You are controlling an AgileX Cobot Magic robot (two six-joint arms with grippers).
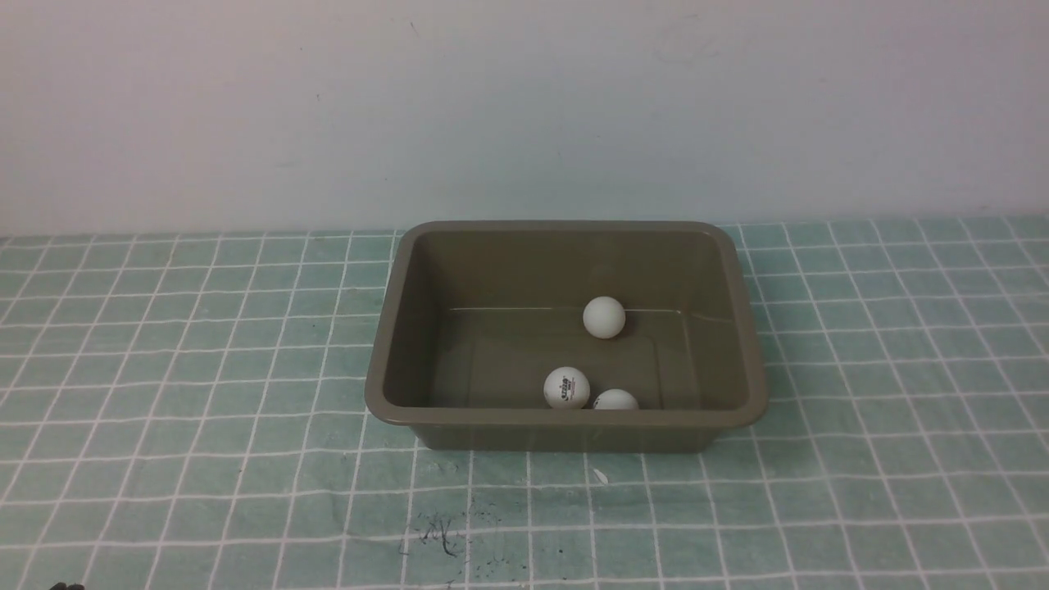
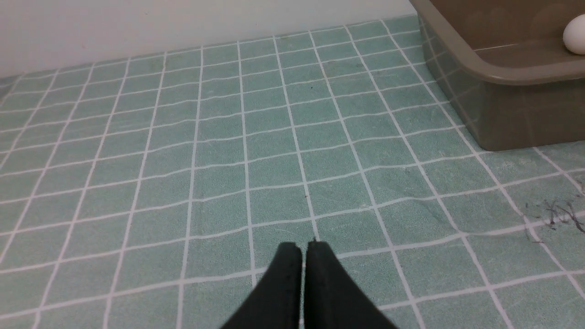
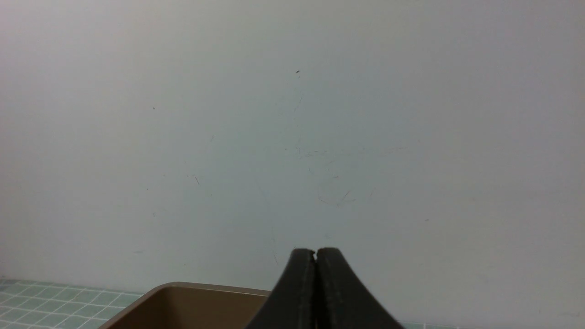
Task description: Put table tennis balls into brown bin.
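Risks, as we judged them: with all three balls already in, our chief hazard was needless motion. Had we swung an arm low across the rim, we might have knocked the bin askew; a hard jolt could have set the round, light balls rolling against the walls, though the sloping sides would probably have kept them in.

Container, one: brown bin (image 1: 565,437), rectangular, upright on the gridded green surface (image 1: 205,492). Contents, three white balls: one (image 1: 604,317) toward the far wall, apart from the rest; one, printed with a dark logo (image 1: 566,388), near the near wall; one (image 1: 616,400) just beside it, partly hidden by the rim.

Fingers, two sets: our left fingers (image 2: 304,249) closed, nothing between them; our right fingers (image 3: 316,256) likewise closed and without a ball.
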